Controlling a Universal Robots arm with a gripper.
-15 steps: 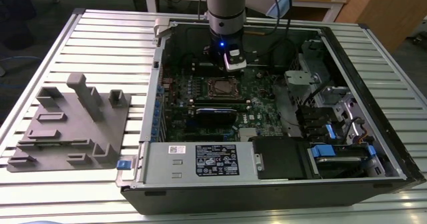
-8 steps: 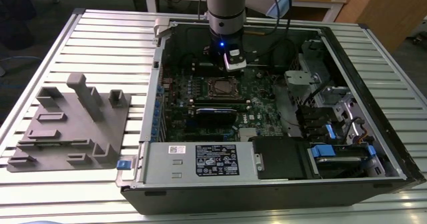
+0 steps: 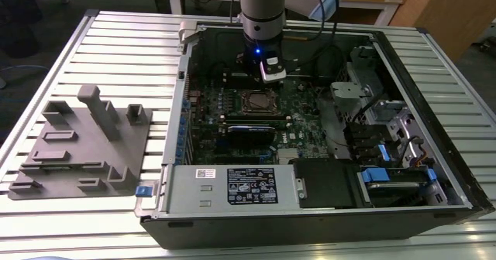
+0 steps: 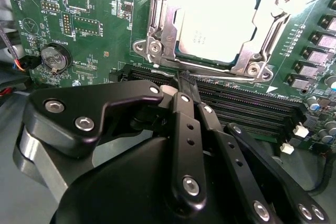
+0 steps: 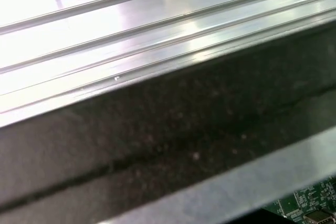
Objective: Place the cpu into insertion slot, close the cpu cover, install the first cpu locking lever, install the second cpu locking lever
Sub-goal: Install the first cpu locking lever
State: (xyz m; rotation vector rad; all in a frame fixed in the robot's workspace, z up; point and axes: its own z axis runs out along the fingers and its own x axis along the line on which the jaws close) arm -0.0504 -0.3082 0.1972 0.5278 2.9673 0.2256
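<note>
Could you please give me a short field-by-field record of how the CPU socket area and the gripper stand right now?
cpu: seated in the insertion slot, silver face up
cpu cover: flat over the cpu's edges, window framing it
gripper: fingers together, tips beside the socket's edge, above the black memory slots
locking levers: down along the socket's sides
setting: open computer case; grey fixture at the exterior view's left

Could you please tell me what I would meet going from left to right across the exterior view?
Grey fixture block → computer case's left wall → insertion slot → blue drive handle.
</note>
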